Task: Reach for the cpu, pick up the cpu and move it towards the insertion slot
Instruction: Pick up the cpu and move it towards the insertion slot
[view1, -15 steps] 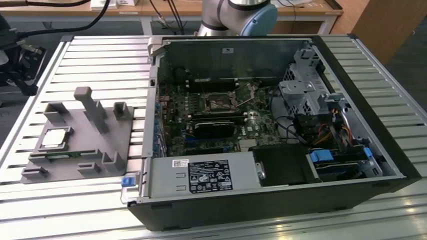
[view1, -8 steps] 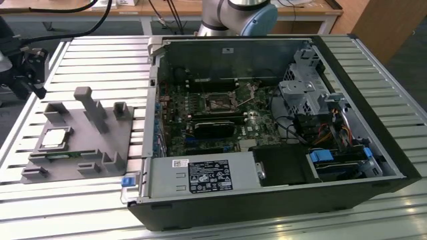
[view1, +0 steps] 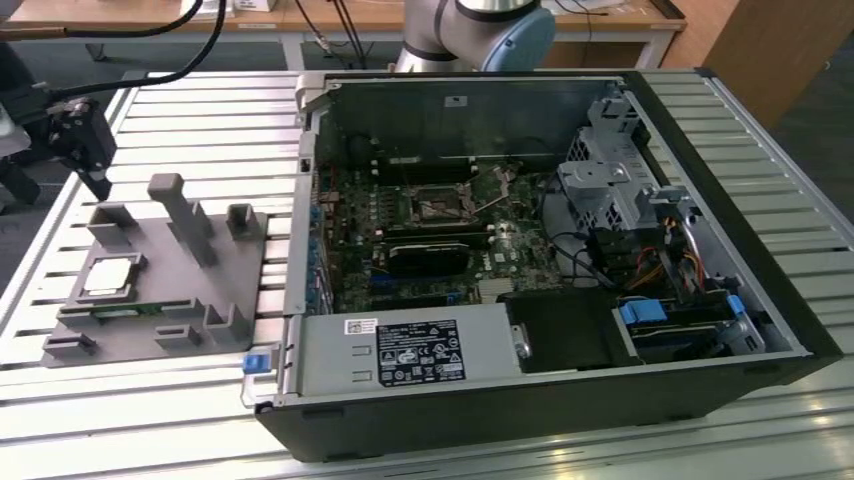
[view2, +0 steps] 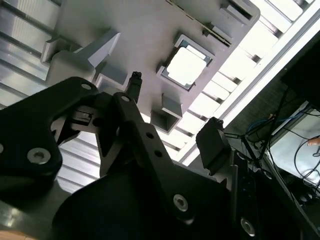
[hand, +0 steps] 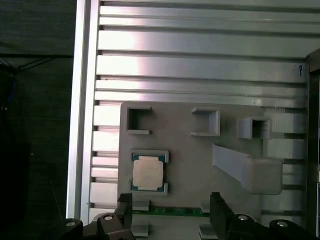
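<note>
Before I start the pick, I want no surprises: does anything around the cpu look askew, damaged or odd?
Nothing stands out. The cpu lies flat and square in its nest on the grey fixture, and the open pincer hangs near it, touching nothing. The insertion slot looks clear.

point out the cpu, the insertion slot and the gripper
cpu (hand: 148, 173): first wrist view, middle of its silver top
insertion slot (view1: 435, 208): exterior view, dark centre of the socket
gripper (hand: 170, 197): first wrist view, midway between its open jaws
</note>
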